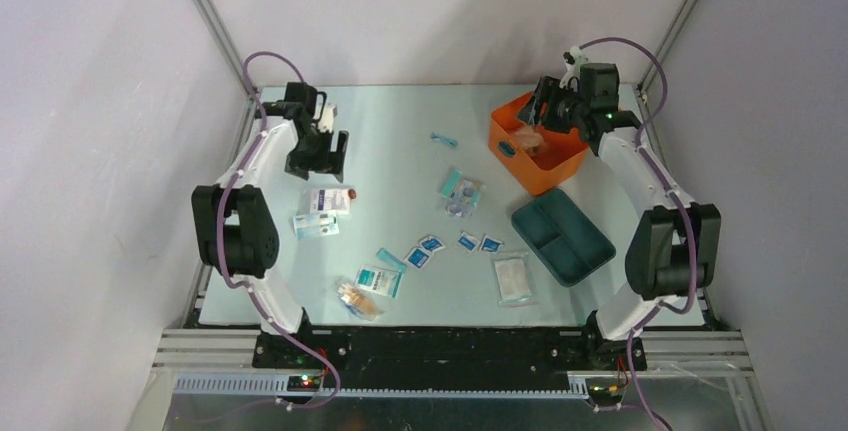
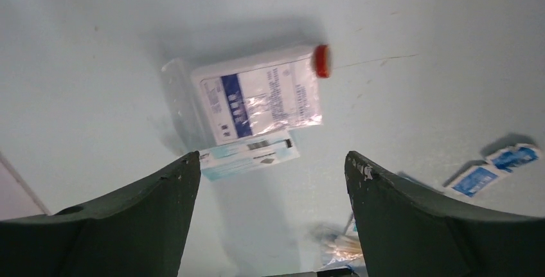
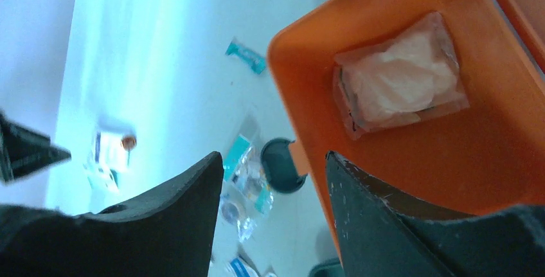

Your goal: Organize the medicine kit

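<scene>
Medicine kit (image 1: 540,176) (image 3: 450,161) sits at the far right corner of the tabletop (image 1: 400,121): a boxy orange plastic case, smooth-walled, with a dark oval mark (image 1: 508,148) (image 3: 279,164) on its front. Its dark teal divided tray (image 1: 562,236) lies outside it, nearer the right edge.

Near the left edge, my left tool (image 1: 320,166) (image 2: 270,161) hangs spread wide with nothing in it. Below it lies a glossy white packet (image 1: 328,199) (image 2: 260,97) with blue print. A small red-orange cap (image 1: 351,193) (image 2: 321,60) touches its corner, and a paler packet (image 1: 316,225) (image 2: 247,155) lies against it; the print on both is too blurred to read.

Toward the near edge lie a crinkled packet with brownish contents (image 1: 358,298) and a teal-and-white packet (image 1: 380,279). A loose row of small blue-white sachets (image 1: 432,244) runs across the middle, with clear packets (image 1: 460,193) beyond them and a thin blue piece (image 1: 444,138) farther still. A clear bag with a white pad (image 1: 513,278) lies just beside the tray.

My right tool (image 1: 555,111) (image 3: 273,161) hovers over the case, fingers parted and empty. Inside the case rests a clear packet of soft white material (image 3: 402,78). From above, the right arm covers the far part of the case. An orange band at the wrist view's top right is cut off; I cannot tell whether it is the lid.
</scene>
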Tool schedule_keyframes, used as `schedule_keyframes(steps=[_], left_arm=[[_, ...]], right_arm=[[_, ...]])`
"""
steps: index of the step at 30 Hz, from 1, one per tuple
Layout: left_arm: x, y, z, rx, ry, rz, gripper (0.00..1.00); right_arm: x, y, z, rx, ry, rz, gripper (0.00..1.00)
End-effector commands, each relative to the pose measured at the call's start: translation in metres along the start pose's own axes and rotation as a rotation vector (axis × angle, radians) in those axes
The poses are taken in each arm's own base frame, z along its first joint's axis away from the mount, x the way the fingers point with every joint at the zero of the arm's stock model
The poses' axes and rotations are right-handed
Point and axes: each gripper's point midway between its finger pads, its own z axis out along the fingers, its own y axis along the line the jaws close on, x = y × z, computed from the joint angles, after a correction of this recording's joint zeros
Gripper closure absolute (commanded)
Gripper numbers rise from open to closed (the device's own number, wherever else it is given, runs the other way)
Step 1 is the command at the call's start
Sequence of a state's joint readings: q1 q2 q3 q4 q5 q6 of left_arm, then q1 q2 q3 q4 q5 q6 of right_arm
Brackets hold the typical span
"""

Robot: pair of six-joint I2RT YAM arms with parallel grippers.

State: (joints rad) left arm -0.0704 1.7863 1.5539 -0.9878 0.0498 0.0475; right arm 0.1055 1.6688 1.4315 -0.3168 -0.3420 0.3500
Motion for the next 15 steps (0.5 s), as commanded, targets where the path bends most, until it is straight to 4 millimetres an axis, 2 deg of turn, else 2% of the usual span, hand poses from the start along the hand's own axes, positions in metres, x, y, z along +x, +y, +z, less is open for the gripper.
schedule_keyframes(steps=[1, 4, 7, 10, 15], left_arm=[[0.024, 0.027, -0.002, -0.089, 0.019, -0.132, 0.13], [0.031, 0.048, 0.008, -0.113, 0.046, -0.239, 0.12], [0.03, 0.053, 0.019, -0.08, 0.058, -0.33, 0.15], [0.029, 0.062, 0.033, -0.045, 0.082, -0.372, 0.24], [0.011, 0.061, 0.049, 0.058, 0.077, -0.381, 0.41]], right_arm=[[-0.01, 0.035, -0.031, -0.168, -0.067, -0.343, 0.36], [0.001, 0.031, -0.034, -0.151, -0.06, -0.343, 0.36], [0.009, 0.033, -0.033, -0.169, -0.044, -0.339, 0.36], [0.014, 0.041, -0.033, -0.193, -0.033, -0.361, 0.36], [0.016, 0.044, -0.035, -0.195, -0.029, -0.38, 0.36]])
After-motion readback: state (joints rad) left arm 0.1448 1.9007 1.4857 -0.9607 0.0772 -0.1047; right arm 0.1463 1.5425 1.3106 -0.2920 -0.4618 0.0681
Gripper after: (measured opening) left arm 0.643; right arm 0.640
